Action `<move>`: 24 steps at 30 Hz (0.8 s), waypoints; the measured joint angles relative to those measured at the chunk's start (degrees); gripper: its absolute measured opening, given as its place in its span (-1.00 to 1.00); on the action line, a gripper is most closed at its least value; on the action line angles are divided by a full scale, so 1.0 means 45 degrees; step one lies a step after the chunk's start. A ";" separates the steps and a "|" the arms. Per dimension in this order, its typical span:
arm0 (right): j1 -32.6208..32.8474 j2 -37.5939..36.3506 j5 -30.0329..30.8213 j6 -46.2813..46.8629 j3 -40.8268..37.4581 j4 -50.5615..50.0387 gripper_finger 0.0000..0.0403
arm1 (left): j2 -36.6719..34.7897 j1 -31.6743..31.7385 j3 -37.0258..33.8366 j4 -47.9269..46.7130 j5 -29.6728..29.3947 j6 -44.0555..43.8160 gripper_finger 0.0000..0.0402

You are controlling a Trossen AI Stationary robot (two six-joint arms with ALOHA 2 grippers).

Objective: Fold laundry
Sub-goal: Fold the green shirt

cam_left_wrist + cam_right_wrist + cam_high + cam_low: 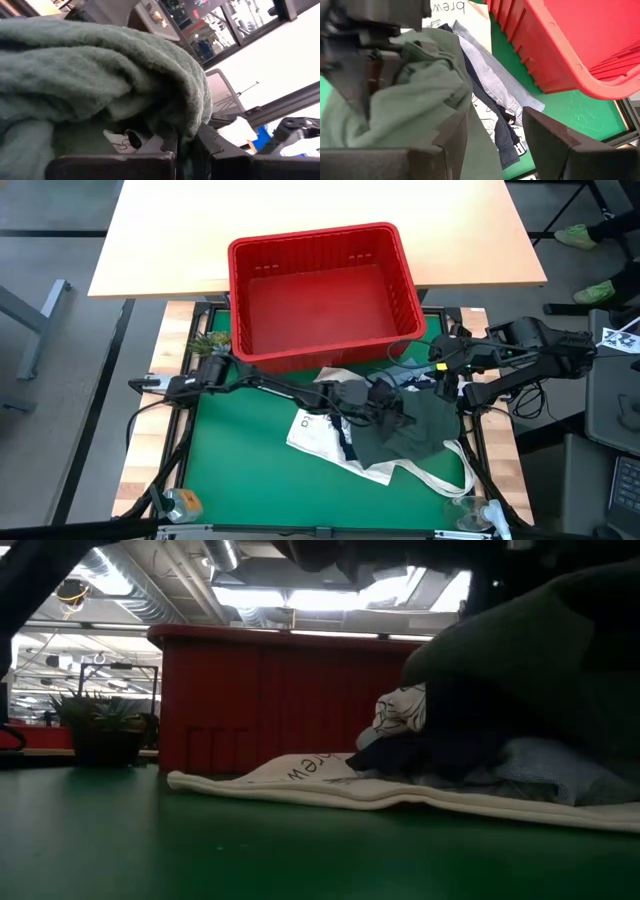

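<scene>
A dark olive green garment [412,430] tops a pile on the green mat, over light blue denim [492,80], a navy piece [492,117] and a white leaf-print piece [400,710]. The pile rests on a white tote bag [318,432]. My left gripper [385,395] reaches in from the table's left and is shut on the olive garment [100,75]. My right gripper [445,375] hovers at the pile's far right side, open [495,137]. The olive cloth [420,100] hangs beside one of its fingers; whether it touches I cannot tell. My left gripper pinches a bunched fold of the olive garment [185,125] between its two fingers, several layers thick. The cloth drapes over and around the fingertips. The bunch is raised above the pile [540,630], and the garment's lower part stays on the heap.
A red slotted basket [330,352] stands just beyond the pile, close to both grippers. The tote's long handles [440,480] trail toward the near right corner. A small plant [205,340] sits at the far left, and small items lie at both near corners. Green mat is bare on the left.
</scene>
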 joint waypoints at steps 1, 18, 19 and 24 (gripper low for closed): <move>0.0000 0.0000 0.0000 0.0000 0.0000 0.0000 -0.07 | 0.0135 0.0001 0.0061 0.0033 -0.0004 0.0001 -0.94; 0.0000 0.0000 -0.0005 0.0000 0.0000 0.0019 -0.07 | 0.0178 -0.0387 0.0083 0.0179 -0.1479 0.3999 -0.54; 0.0000 0.0012 -0.0005 0.0002 0.0000 0.0019 -0.07 | 0.0178 -0.0411 0.0083 0.0219 -0.1484 0.4357 -0.50; 0.0000 0.0070 -0.0005 0.0017 0.0000 0.0029 -0.07 | 0.0178 -0.0395 0.0083 0.0209 -0.1489 0.5390 -0.25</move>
